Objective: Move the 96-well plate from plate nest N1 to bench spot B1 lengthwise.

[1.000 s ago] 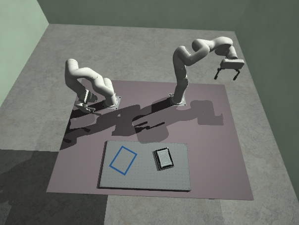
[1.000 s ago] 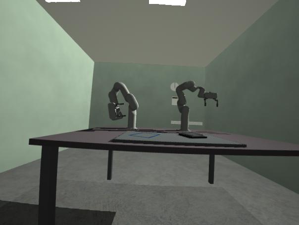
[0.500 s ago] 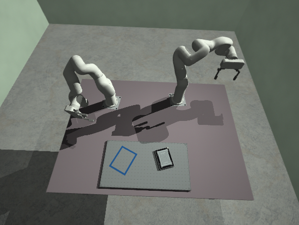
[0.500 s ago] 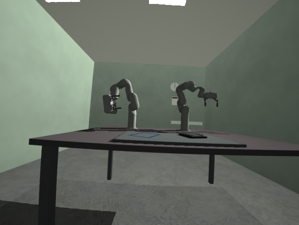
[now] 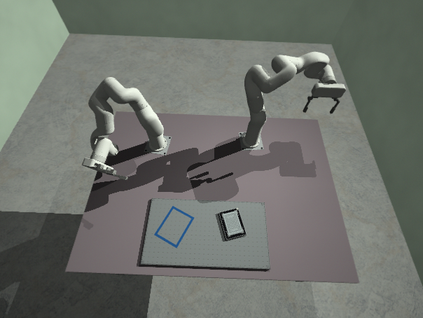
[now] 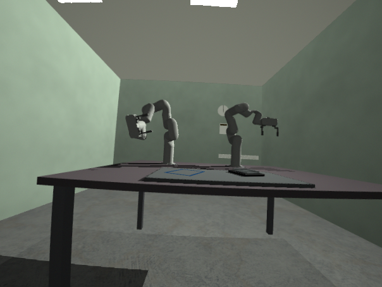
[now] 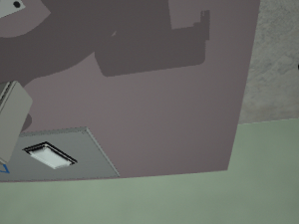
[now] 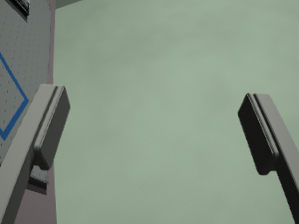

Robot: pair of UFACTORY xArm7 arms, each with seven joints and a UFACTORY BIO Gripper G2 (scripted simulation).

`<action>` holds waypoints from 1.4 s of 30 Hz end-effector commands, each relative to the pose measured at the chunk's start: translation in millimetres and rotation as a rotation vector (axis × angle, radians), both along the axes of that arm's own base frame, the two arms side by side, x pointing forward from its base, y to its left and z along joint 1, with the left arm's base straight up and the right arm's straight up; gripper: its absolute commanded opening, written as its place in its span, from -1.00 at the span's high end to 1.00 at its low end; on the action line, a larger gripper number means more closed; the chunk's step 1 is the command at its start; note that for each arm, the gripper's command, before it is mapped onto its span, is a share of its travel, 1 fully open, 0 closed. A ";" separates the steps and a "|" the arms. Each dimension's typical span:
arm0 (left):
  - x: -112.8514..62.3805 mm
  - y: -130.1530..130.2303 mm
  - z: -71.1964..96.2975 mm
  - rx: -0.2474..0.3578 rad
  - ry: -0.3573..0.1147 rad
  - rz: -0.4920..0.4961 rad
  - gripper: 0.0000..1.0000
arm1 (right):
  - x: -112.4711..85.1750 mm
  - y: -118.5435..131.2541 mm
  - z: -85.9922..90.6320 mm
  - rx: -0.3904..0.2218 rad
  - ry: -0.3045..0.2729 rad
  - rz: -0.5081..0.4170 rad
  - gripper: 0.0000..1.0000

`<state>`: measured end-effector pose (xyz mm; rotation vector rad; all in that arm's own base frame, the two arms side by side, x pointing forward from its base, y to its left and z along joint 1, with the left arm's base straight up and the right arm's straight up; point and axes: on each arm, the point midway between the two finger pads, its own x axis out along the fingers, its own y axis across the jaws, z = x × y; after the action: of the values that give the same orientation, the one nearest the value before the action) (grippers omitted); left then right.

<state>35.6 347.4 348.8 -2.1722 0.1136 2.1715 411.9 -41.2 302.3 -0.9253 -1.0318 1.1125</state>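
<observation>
96-well plate (image 5: 232,223) (image 6: 244,171) (image 7: 50,156), in black nest (image 5: 234,236) (image 6: 255,174) (image 7: 74,161), long axis askew to blue outline's (image 5: 164,220) (image 6: 178,174) (image 7: 5,169) (image 8: 14,79)

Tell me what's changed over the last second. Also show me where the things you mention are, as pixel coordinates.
The right gripper (image 5: 127,178) (image 6: 149,123) (image 8: 154,133) rose and swung toward the left of the exterior view. Nothing was gripped or released. The left gripper (image 5: 318,111) (image 6: 270,134) (image 7: 156,94) and 96-well plate (image 5: 232,223) (image 6: 246,172) (image 7: 50,155) (image 8: 19,7) stayed put.
</observation>
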 end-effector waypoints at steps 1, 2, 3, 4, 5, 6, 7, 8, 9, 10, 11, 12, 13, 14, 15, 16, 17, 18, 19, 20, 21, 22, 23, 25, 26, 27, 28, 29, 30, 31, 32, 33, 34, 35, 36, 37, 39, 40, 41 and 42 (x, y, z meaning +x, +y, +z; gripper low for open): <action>-0.1 0.5 1.3 0.004 0.000 0.000 -1.00 | 20.1 1.4 3.9 0.043 0.070 -0.036 0.25; -0.1 0.5 1.3 0.004 0.000 0.000 -1.00 | 20.5 1.4 4.0 0.043 0.070 -0.036 0.25; -0.1 0.5 1.3 0.004 0.000 0.000 -1.00 | 25.5 1.7 4.7 0.060 0.093 -0.052 0.25; -0.1 0.5 1.3 0.004 0.000 0.000 -1.00 | 30.4 2.0 5.5 0.078 0.117 -0.067 0.25; -0.1 0.5 1.3 0.004 0.000 0.000 -1.00 | 35.3 2.3 6.3 0.082 0.123 -0.071 0.25; -0.1 0.5 1.3 0.004 0.000 0.000 -1.00 | 35.4 2.3 6.3 0.082 0.123 -0.071 0.25; -0.1 0.5 1.3 0.004 0.000 0.000 -1.00 | 35.4 2.3 6.3 0.082 0.123 -0.071 0.25; -0.1 0.5 1.3 0.004 0.000 0.000 -1.00 | 35.4 2.3 6.3 0.082 0.123 -0.071 0.25; -0.1 0.5 1.3 0.004 0.000 0.000 -1.00 | 40.4 2.5 7.1 0.100 0.145 -0.088 0.25; -0.1 0.5 1.3 0.004 0.000 0.000 -1.00 | 45.3 2.6 7.9 0.118 0.168 -0.104 0.25; -0.1 0.5 1.3 0.004 0.000 0.000 -1.00 | 49.9 2.8 8.6 0.123 0.174 -0.109 0.25; -0.1 0.5 1.3 0.004 0.000 0.000 -1.00 | 49.9 2.8 8.6 0.123 0.174 -0.109 0.25; -0.1 0.5 1.3 0.004 0.000 0.000 -1.00 | 54.9 2.9 9.4 0.141 0.195 -0.127 0.25; -0.1 0.5 1.3 0.004 0.000 0.000 -1.00 | 59.8 3.0 10.2 0.159 0.216 -0.144 0.25; -0.1 0.5 1.3 0.004 0.000 0.000 -1.00 | 63.9 3.1 10.9 0.164 0.222 -0.149 0.25; -0.1 0.5 1.3 0.004 0.000 0.000 -1.00 | 63.9 3.1 10.9 0.164 0.222 -0.149 0.25; -0.1 0.5 1.3 0.004 0.000 0.000 -1.00 | 68.8 3.1 11.8 0.182 0.243 -0.168 0.25; -0.1 0.5 1.3 0.004 0.000 0.000 -1.00 | 73.8 3.1 12.6 0.201 0.263 -0.187 0.25; -0.1 0.5 1.3 0.004 0.000 0.000 -1.00 | 77.3 3.2 13.2 0.206 0.269 -0.192 0.25; -0.1 0.5 1.3 0.004 0.000 0.000 -1.00 | 77.3 3.1 13.2 0.206 0.269 -0.192 0.25; -0.1 0.5 1.3 0.004 0.000 0.000 -1.00 | 82.2 3.1 14.1 0.225 0.288 -0.211 0.25; -0.1 0.5 1.3 0.004 0.000 0.000 -1.00 | 87.1 3.0 14.9 0.244 0.308 -0.231 0.25; -0.1 0.5 1.3 0.004 0.000 0.000 -1.00 | 89.9 3.0 15.4 0.250 0.313 -0.237 0.25; -0.1 0.5 1.3 0.004 0.000 0.000 -1.00 | 89.9 3.0 15.4 0.250 0.313 -0.237 0.25; -0.1 0.5 1.3 0.004 0.000 0.000 -1.00 | 94.8 2.9 16.3 0.269 0.332 -0.257 0.25; -0.1 0.5 1.3 0.004 0.000 0.000 -1.00 | 99.8 2.7 17.1 0.288 0.351 -0.277 0.25; -0.1 0.5 1.3 0.004 0.000 0.000 -1.00 | 101.7 2.7 17.5 0.294 0.356 -0.283 0.25; -0.1 0.5 1.3 0.004 0.000 0.000 -1.00 | 106.6 2.5 18.3 0.313 0.374 -0.304 0.25; -0.1 0.5 1.3 0.004 0.000 0.000 -1.00 | 111.6 2.3 19.2 0.332 0.392 -0.324 0.25; -0.1 0.5 1.3 0.004 0.000 0.000 -1.00 | 112.5 2.3 19.3 0.338 0.398 -0.331 0.25; -0.1 0.5 1.3 0.004 0.000 0.000 -1.00 | 112.5 2.2 19.4 0.338 0.398 -0.331 0.25; -0.1 0.5 1.3 0.004 0.000 0.000 -1.00 | 117.5 2.0 20.3 0.358 0.415 -0.352 0.25; -0.1 0.5 1.3 0.004 0.000 0.000 -1.00 | 122.4 1.8 21.1 0.377 0.432 -0.373 0.25; -0.1 0.5 1.3 0.004 0.000 0.000 -1.00 | 122.4 1.8 21.1 0.384 0.438 -0.380 0.25; -0.1 0.5 1.3 0.004 0.000 0.000 -1.00 | 127.3 1.6 21.9 0.403 0.455 -0.402 0.25; -0.1 0.5 1.3 0.004 0.000 0.000 -1.00 | 131.2 1.5 22.4 0.423 0.472 -0.423 0.25; -0.1 0.5 1.3 0.004 0.000 0.000 -1.00 | 136.1 1.3 23.0 0.449 0.494 -0.452 0.25; -0.1 0.5 1.3 0.004 0.000 0.000 -1.00 | 138.8 1.3 23.4 0.469 0.511 -0.473 0.25; -0.1 0.5 1.3 0.004 0.000 0.000 -1.00 | 138.8 1.3 23.4 0.469 0.511 -0.473 0.25; -0.1 0.5 1.3 0.004 0.000 0.000 -1.00 | 138.8 1.3 23.4 0.469 0.511 -0.473 0.25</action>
<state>35.6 347.4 348.8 -2.1722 0.1136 2.1715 541.3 -39.2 322.8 -0.4629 -0.6084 0.6638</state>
